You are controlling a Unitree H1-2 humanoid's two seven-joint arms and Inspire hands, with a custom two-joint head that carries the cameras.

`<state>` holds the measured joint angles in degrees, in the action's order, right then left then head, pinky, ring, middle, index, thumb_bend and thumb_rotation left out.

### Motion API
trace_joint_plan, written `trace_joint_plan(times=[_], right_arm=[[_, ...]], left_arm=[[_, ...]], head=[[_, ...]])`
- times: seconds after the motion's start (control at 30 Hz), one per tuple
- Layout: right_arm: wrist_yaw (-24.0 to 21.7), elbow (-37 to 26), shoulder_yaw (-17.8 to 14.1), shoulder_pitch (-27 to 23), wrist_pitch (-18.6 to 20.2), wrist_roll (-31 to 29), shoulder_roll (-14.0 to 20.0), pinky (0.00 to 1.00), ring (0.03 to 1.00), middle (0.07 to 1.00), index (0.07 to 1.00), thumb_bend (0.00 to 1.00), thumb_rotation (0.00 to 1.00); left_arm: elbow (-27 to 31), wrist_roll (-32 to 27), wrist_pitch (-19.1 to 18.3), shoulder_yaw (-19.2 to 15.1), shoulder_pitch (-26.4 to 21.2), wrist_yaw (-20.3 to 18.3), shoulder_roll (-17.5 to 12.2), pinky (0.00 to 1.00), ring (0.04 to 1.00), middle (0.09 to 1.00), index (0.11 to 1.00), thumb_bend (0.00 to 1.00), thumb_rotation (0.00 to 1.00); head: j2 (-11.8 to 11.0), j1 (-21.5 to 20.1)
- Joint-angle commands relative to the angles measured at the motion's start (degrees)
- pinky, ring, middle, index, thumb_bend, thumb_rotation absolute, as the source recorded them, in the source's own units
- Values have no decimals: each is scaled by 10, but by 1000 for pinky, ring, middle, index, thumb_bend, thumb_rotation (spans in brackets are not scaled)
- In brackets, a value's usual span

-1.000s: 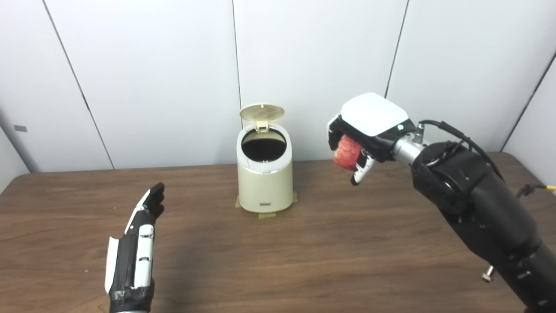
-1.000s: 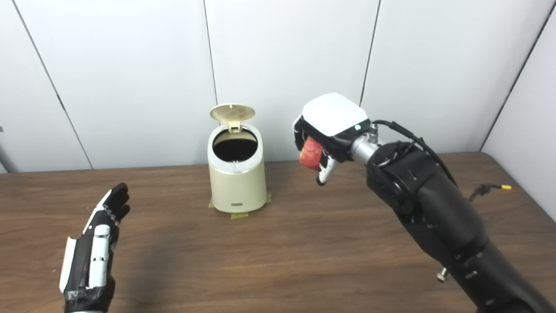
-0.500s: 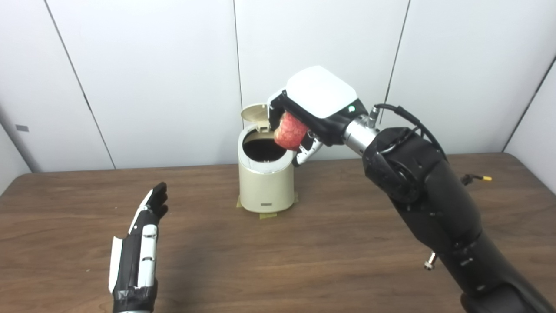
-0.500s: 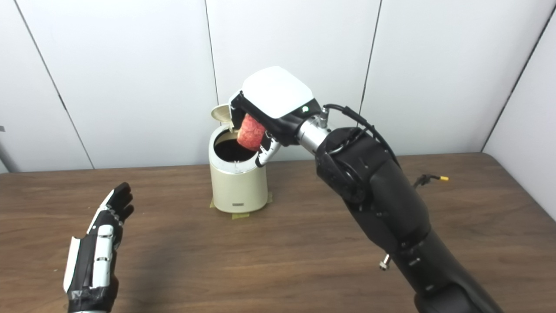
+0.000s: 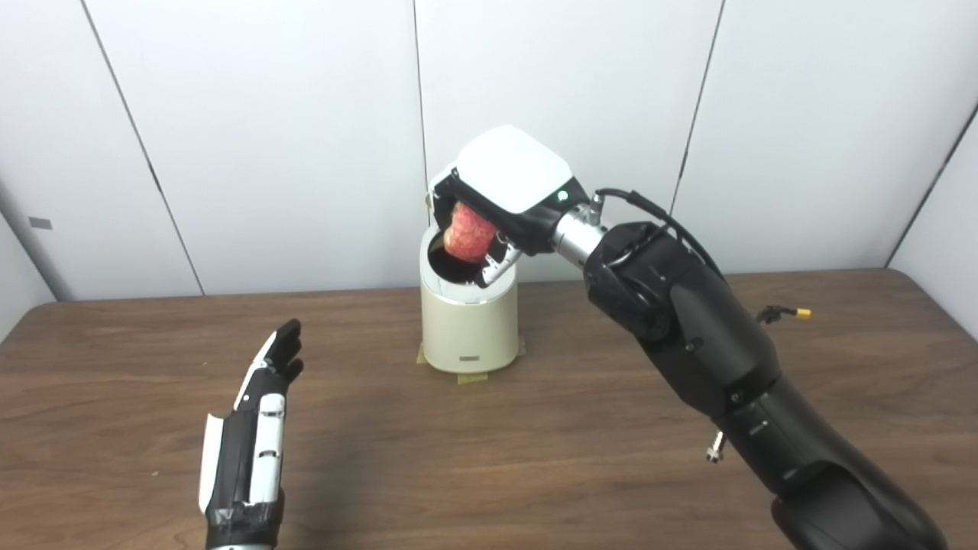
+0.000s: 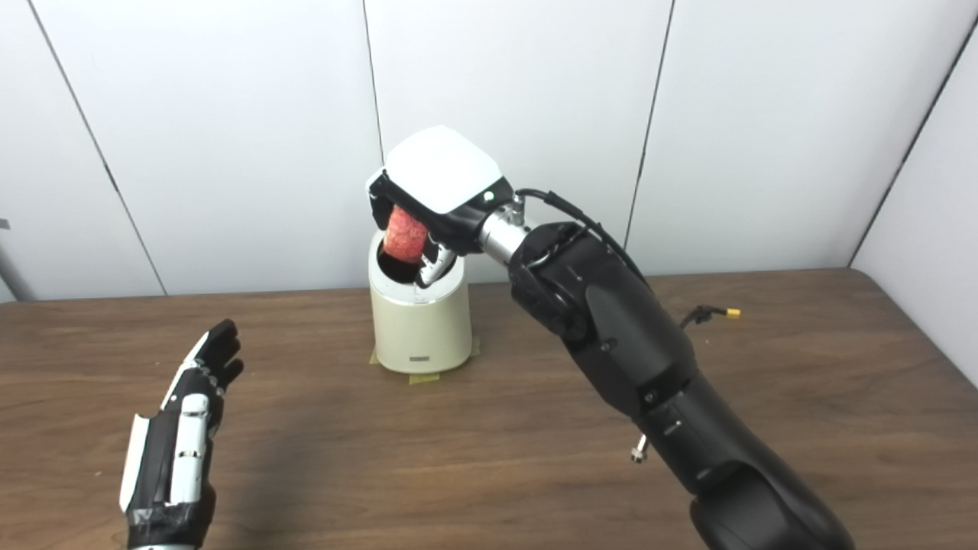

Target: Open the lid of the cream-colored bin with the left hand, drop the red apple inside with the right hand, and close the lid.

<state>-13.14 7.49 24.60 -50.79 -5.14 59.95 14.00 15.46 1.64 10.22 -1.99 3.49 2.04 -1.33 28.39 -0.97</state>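
While the mottled red apple (image 5: 467, 232) was gripped by the right hand (image 5: 500, 198) above the cream-colored cylindrical bin (image 5: 468, 328), the left hand (image 5: 248, 451) was held open at seven o'clock over the brown wooden tabletop (image 5: 581, 458).

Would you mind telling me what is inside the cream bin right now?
Only a dark opening shows inside the bin. The right hand holds the apple just above it, covering much of the mouth; its bottom is hidden.

One cream-colored bin (image 5: 468, 328) under the right hand (image 5: 500, 191). One red apple (image 5: 467, 233) inside that hand's grasp. One left hand (image 5: 248, 451), well apart to the other side, holding nothing. One brown wooden table (image 5: 581, 458) beneath both hands.
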Motion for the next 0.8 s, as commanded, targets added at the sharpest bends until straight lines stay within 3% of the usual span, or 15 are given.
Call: trace_joint_plan(times=[0.0, 0.2, 0.37, 0.77], right_arm=[[34, 10, -4, -40, -7, 5, -2, 286, 420, 561, 460, 511, 0], [90, 79, 4, -50, -27, 2, -6, 270, 398, 539, 479, 514, 0], [149, 135, 10, -54, -44, 0, -12, 332, 430, 553, 468, 501, 0], [192, 188, 46, -56, -55, 17, 3, 349, 429, 558, 470, 496, 0]], left_arm=[[16, -1, 16, 3, 2, 0, 6, 951, 957, 946, 906, 212, 977], [22, -2, 10, 7, 3, 0, 8, 950, 958, 948, 908, 213, 951], [25, -1, 12, 12, 4, 0, 10, 938, 956, 949, 908, 197, 931], [30, 3, 6, 17, 3, 1, 12, 933, 952, 939, 895, 202, 901]], head=[[1, 1], [3, 2], [4, 4], [4, 6]])
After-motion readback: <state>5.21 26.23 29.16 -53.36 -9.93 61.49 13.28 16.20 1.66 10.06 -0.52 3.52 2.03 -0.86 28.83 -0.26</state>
